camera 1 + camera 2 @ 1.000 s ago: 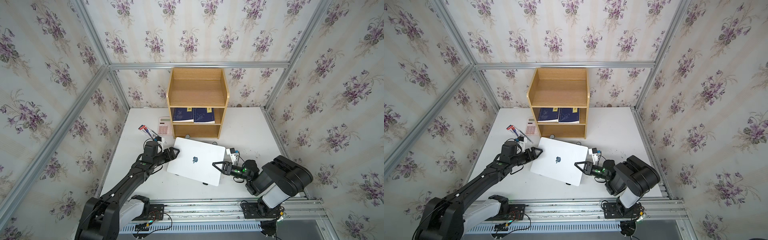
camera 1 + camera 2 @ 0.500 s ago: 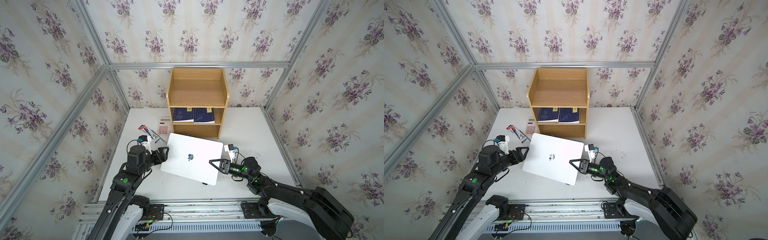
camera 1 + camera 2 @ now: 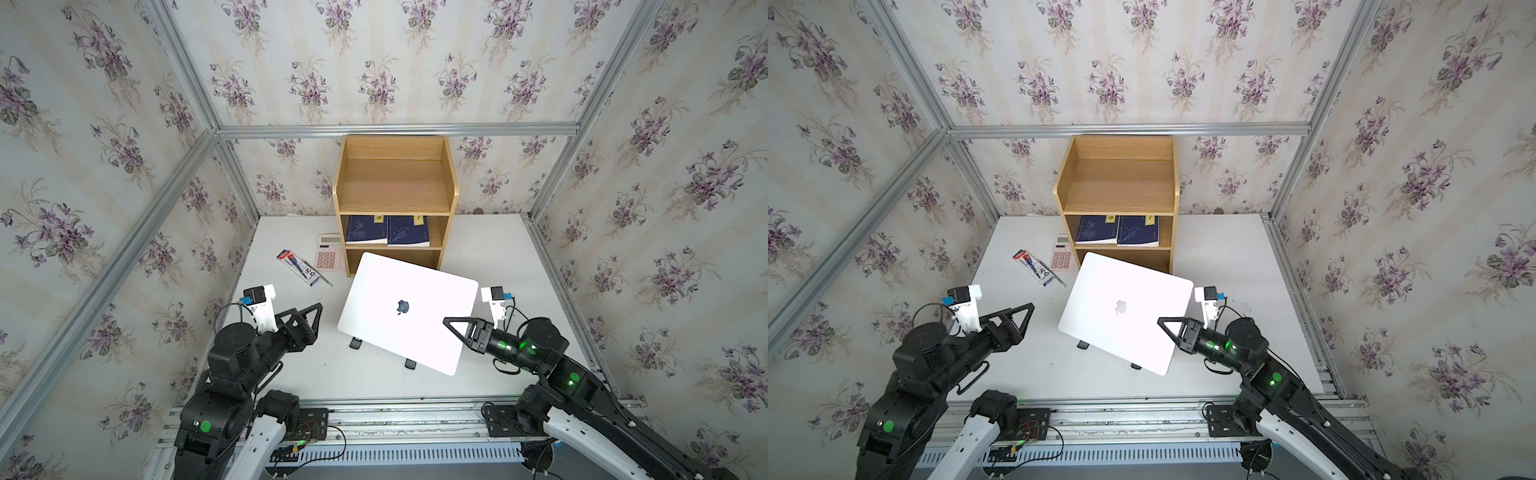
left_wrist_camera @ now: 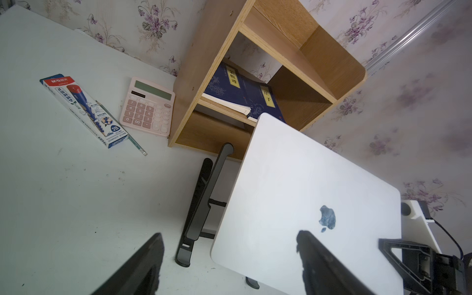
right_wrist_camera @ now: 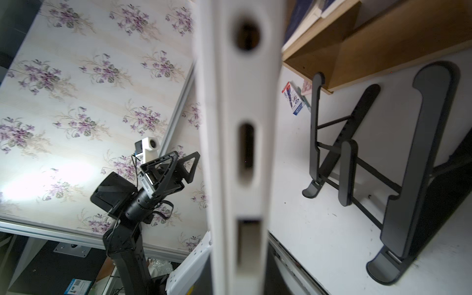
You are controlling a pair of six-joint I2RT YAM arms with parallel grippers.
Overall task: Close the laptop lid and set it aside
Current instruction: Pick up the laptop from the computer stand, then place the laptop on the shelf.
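Note:
The laptop is silver-white, its lid shut flat with the dark logo facing up. It hangs tilted above the table. My right gripper is shut on its right edge. In the right wrist view that edge fills the middle and hides the fingers. My left gripper stands open and empty to the left of the laptop, a short gap away. In the left wrist view its two fingers frame the laptop's near corner.
A black folding laptop stand sits on the table under the laptop. Behind it is a wooden shelf with dark blue books. A pinkish calculator and a pencil box lie at the back left.
My left gripper has come off the laptop's left edge and drawn back to the left. The laptop has risen off the stand in my right gripper.

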